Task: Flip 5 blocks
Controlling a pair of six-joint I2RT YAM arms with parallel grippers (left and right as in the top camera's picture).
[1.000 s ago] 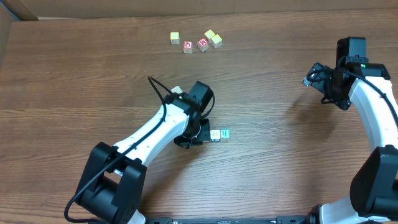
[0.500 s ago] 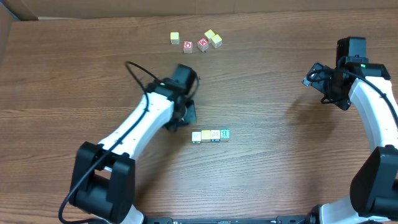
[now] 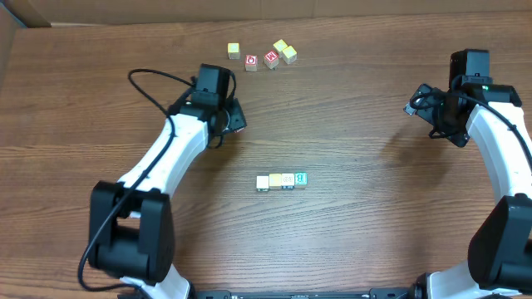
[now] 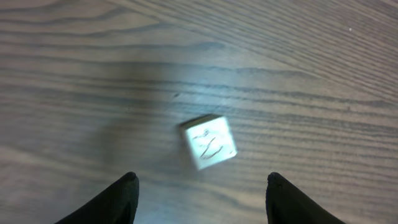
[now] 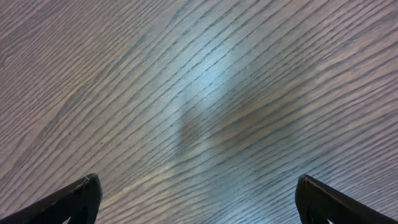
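Observation:
Several small blocks (image 3: 282,180) lie in a tight row at mid-table, the rightmost with a teal letter face. My left gripper (image 3: 233,120) hovers up and to the left of that row. In the left wrist view it (image 4: 200,180) is open, and a lone cream-faced block (image 4: 210,142) with a faint letter lies on the wood just ahead of the fingertips, untouched. In the overhead view that block is hidden under the gripper. My right gripper (image 5: 198,183) is open over bare wood, and in the overhead view it (image 3: 418,105) is at the far right.
A loose cluster sits near the far edge: a yellow cube (image 3: 233,51), two red-faced cubes (image 3: 251,62) (image 3: 271,59) and two more yellow cubes (image 3: 285,51). A black cable (image 3: 154,76) loops above the left arm. The wooden table (image 3: 357,216) fills every view.
The left gripper let go of the row's leftmost block, opened, and moved up and to the left to hover over the lone block. The right arm stayed still.

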